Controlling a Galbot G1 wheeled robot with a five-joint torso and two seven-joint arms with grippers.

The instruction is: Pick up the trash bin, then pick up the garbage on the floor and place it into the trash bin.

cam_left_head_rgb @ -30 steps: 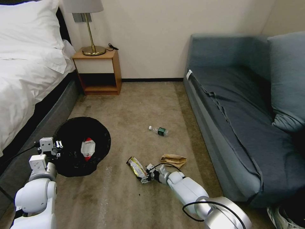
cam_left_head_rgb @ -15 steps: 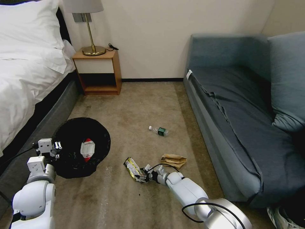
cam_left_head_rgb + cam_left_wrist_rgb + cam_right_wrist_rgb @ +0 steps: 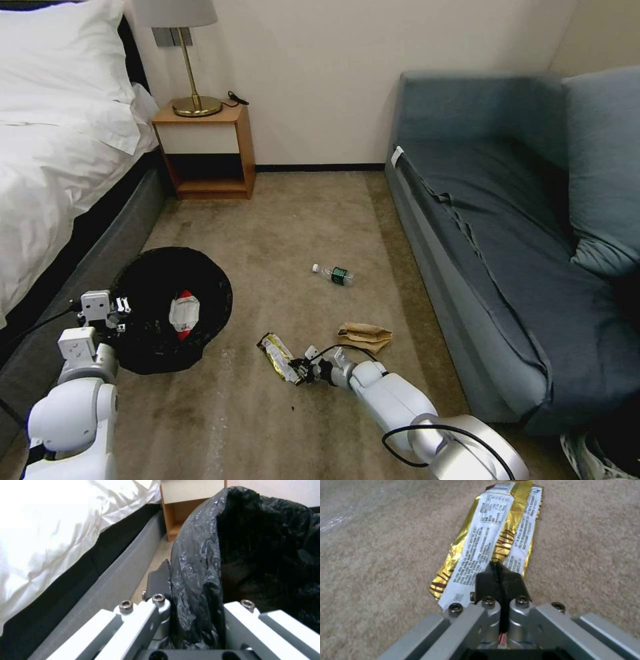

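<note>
The trash bin (image 3: 160, 333), lined with a crinkly black bag (image 3: 200, 562), hangs low over the carpet beside the bed. My left gripper (image 3: 123, 309) is shut on its near rim, and the bag is pinched between the fingers (image 3: 159, 580). A red-and-white snack packet (image 3: 184, 313) lies inside. My right gripper (image 3: 301, 371) is shut on the end of the gold-brown bar wrapper (image 3: 275, 348), low over the floor; the wrapper (image 3: 490, 537) sticks out past the closed black fingertips (image 3: 493, 576). The crumpled brown paper bag (image 3: 365, 335) and the small clear bottle (image 3: 335, 273) lie on the carpet.
A bed (image 3: 60, 153) with a grey base runs along the left. A blue sofa (image 3: 507, 253) lines the right. A wooden nightstand (image 3: 207, 150) with a brass lamp (image 3: 193, 80) stands at the far wall. Open carpet (image 3: 287, 220) lies between them.
My right gripper has moved a little to the left, toward the bin, and closed on the gold wrapper. The left arm and the bin have barely shifted.
</note>
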